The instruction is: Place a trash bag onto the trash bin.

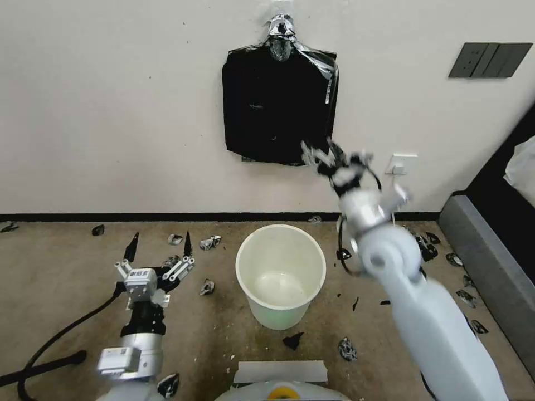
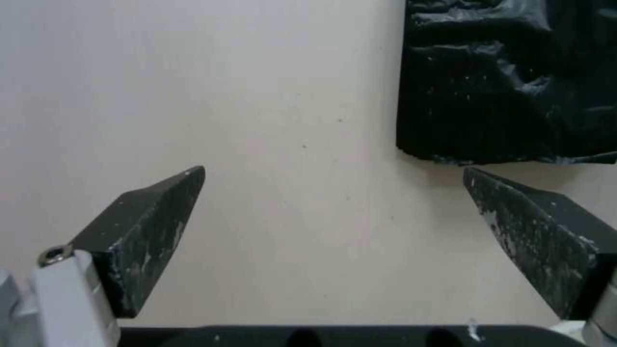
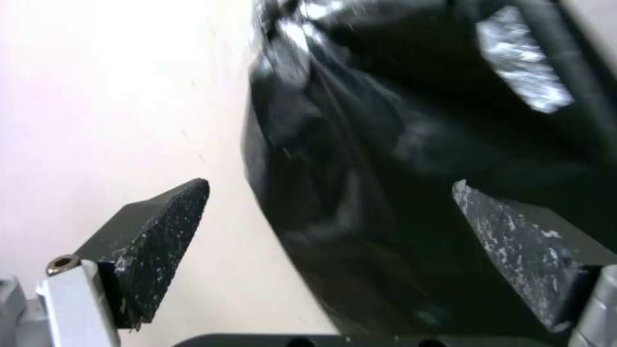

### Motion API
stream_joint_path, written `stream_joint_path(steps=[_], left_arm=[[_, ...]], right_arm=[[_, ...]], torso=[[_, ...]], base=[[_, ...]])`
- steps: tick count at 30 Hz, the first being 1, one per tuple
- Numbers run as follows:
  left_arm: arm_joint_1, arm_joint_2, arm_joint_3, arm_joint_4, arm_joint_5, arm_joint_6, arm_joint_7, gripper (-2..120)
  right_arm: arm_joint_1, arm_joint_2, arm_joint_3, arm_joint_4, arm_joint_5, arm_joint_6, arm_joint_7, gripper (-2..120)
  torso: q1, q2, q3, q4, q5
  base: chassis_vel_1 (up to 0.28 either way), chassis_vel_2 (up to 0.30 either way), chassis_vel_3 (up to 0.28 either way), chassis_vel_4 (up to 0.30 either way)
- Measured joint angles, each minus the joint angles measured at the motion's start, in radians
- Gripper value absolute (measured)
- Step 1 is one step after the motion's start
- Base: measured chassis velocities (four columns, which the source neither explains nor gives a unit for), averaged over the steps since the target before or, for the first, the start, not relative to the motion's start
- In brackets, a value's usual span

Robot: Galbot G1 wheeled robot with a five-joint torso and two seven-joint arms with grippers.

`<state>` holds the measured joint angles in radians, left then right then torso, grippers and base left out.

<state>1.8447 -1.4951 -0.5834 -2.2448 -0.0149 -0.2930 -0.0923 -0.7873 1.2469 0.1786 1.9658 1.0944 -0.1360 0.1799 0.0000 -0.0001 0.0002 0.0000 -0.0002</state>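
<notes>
The cream-white trash bin (image 1: 281,314) stands upright on the brown floor in front of me, with nothing in it. A loose trash bag is out of view. On the wall above the bin hangs a flat stack of black bags (image 1: 276,106) with a silvery taped top. My right gripper (image 1: 326,156) is raised to the stack's lower right corner and is open. In the right wrist view the stack (image 3: 398,168) lies between and beyond the spread gripper (image 3: 331,185). My left gripper (image 1: 153,266) is open low on the left, facing the wall and the stack's corner (image 2: 508,82).
Small torn black scraps (image 1: 207,287) litter the floor around the bin. A grey ledge (image 1: 490,278) runs along the right. A black cable (image 1: 67,334) trails on the floor at left. A wall socket (image 1: 401,164) sits behind my right arm.
</notes>
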Motion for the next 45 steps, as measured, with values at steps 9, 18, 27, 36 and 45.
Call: stream_joint_path(steps=[9, 18, 27, 36, 45], left_arm=[[0.012, -0.013, -0.013, -0.006, 0.001, -0.01, 0.001, 100], [0.017, -0.022, -0.023, -0.012, -0.001, -0.011, 0.001, 100], [0.019, -0.015, -0.033, -0.036, -0.047, -0.002, 0.0, 100], [0.016, -0.019, -0.04, -0.042, -0.056, 0.0, -0.001, 100], [0.022, -0.007, -0.061, -0.055, -0.072, 0.0, -0.002, 100]], right_arm=[[0.236, 0.09, -0.007, -0.161, 0.286, -0.008, 0.021, 100], [0.339, 0.158, -0.012, -0.286, 0.357, -0.012, 0.003, 100], [0.379, 0.184, 0.001, -0.364, 0.336, -0.018, -0.017, 100], [0.423, 0.187, -0.001, -0.4, 0.334, -0.026, -0.038, 100], [0.436, 0.213, 0.002, -0.412, 0.327, -0.041, -0.087, 100]], torso=[[0.0, 0.0, 0.0, 0.0, -0.0001], [0.0, 0.0, 0.0, 0.0001, 0.0], [0.0, 0.0, 0.0, 0.0, 0.0003], [0.0, 0.0, 0.0, 0.0, 0.0002], [0.0, 0.0, 0.0, 0.0001, 0.0002]], base=[[0.0, 0.0, 0.0, 0.0], [0.0, 0.0, 0.0, 0.0], [0.0, 0.0, 0.0, 0.0], [0.0, 0.0, 0.0, 0.0], [0.0, 0.0, 0.0, 0.0]])
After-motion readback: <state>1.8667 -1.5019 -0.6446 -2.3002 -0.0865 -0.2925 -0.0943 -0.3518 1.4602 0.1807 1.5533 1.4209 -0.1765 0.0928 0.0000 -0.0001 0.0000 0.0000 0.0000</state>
